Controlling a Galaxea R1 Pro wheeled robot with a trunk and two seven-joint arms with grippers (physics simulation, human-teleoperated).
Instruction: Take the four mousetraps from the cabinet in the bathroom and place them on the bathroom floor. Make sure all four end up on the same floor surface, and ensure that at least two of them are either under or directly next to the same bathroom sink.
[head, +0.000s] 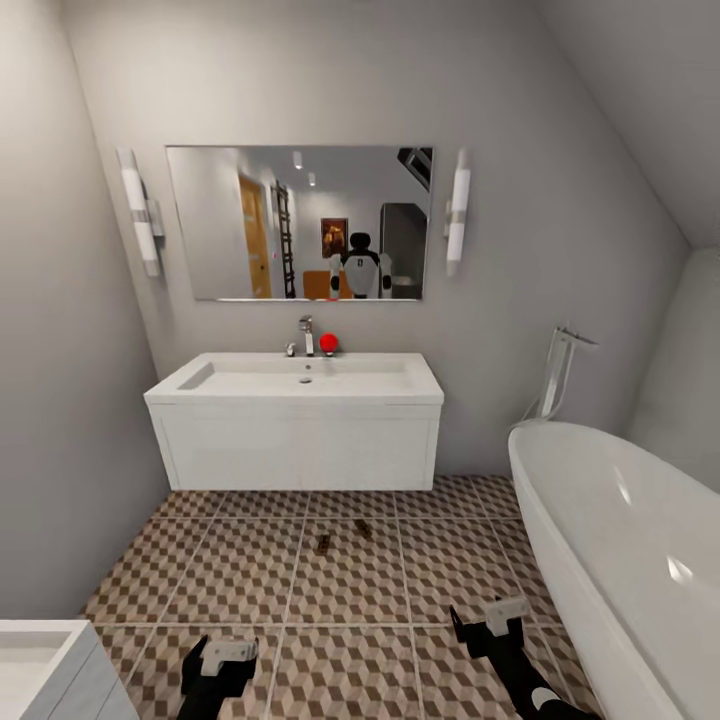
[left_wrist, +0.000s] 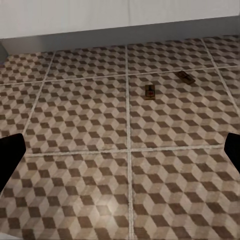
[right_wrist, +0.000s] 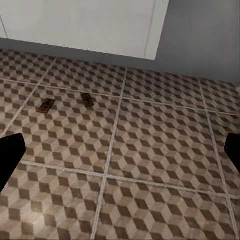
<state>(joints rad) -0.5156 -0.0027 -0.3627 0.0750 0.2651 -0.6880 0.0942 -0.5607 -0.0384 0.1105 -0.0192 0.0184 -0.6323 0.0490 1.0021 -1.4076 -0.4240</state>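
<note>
Two mousetraps (head: 342, 536) on bathroom floor (head: 240, 580); red marks in wrist views

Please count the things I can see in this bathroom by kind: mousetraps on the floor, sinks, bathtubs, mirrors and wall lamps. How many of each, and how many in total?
Mousetraps: 2
Sinks: 2
Bathtubs: 1
Mirrors: 1
Wall lamps: 2
Total: 8

Two mousetraps (head: 323, 544) (near together) before the sink (head: 296, 378).
</note>
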